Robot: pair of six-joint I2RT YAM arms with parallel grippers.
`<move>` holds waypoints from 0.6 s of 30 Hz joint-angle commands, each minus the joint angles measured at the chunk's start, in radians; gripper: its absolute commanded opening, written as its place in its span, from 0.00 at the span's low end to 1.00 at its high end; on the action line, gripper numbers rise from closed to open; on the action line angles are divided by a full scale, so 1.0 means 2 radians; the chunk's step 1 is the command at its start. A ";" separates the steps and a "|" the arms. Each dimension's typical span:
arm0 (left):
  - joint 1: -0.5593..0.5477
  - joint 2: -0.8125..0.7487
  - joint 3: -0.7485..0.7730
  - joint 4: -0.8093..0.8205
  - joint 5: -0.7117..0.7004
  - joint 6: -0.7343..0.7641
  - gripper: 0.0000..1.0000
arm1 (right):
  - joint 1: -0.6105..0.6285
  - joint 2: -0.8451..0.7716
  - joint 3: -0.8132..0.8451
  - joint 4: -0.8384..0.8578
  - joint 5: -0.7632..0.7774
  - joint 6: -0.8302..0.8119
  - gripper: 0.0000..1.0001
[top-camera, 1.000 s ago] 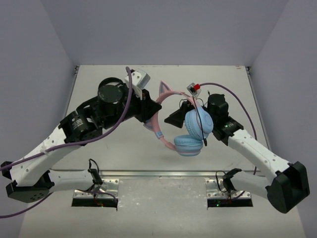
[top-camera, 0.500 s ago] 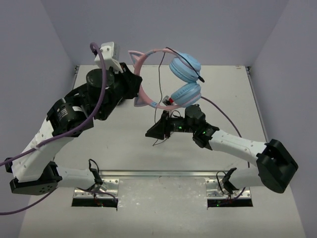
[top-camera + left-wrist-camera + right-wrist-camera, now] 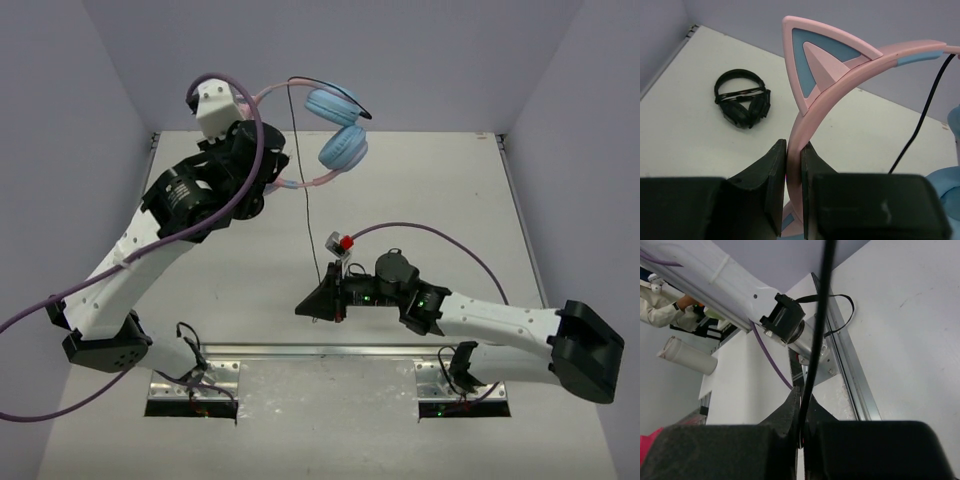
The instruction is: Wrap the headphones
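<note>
Up at the far left, the left gripper (image 3: pixel 794 148) is clamping its jaws tight on the pink headband (image 3: pixel 840 75), just below a cat ear (image 3: pixel 815 65) with a light blue inner face. It is holding the headphones (image 3: pixel 342 150) well above the table (image 3: pixel 440 190), with the band arching to the right and the two round, light blue ear cups (image 3: pixel 332 105) hanging one over the other at the far middle.

A thin black cable (image 3: pixel 305 190) is dropping from the top of the band almost straight down toward the near side. There the right gripper (image 3: pixel 306 308) is held well above the table, pointing left, its jaws closed and pinching the cable between the tips.

In the right wrist view the cable (image 3: pixel 822 315) is running up out of the pinched fingers as a blurred dark line and is leaving the frame at the top. Whether a plug is hanging below the gripper is too small to make out from above. In the left wrist view the ear cups are being cut off at the right edge, showing only as blue slivers, and the lower band is disappearing behind the fingers. Behind them, black headphones (image 3: pixel 742 100) are lying flat on the table near its far left corner.
</note>
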 commanded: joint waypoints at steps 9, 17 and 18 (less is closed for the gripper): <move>0.071 -0.009 -0.096 0.056 -0.057 -0.041 0.00 | 0.088 -0.061 0.178 -0.313 0.130 -0.141 0.01; 0.097 -0.027 -0.168 0.103 0.000 -0.026 0.00 | 0.093 -0.046 0.332 -0.503 0.182 -0.234 0.01; 0.097 -0.030 -0.182 0.108 0.005 -0.019 0.00 | 0.093 -0.039 0.363 -0.538 0.188 -0.245 0.01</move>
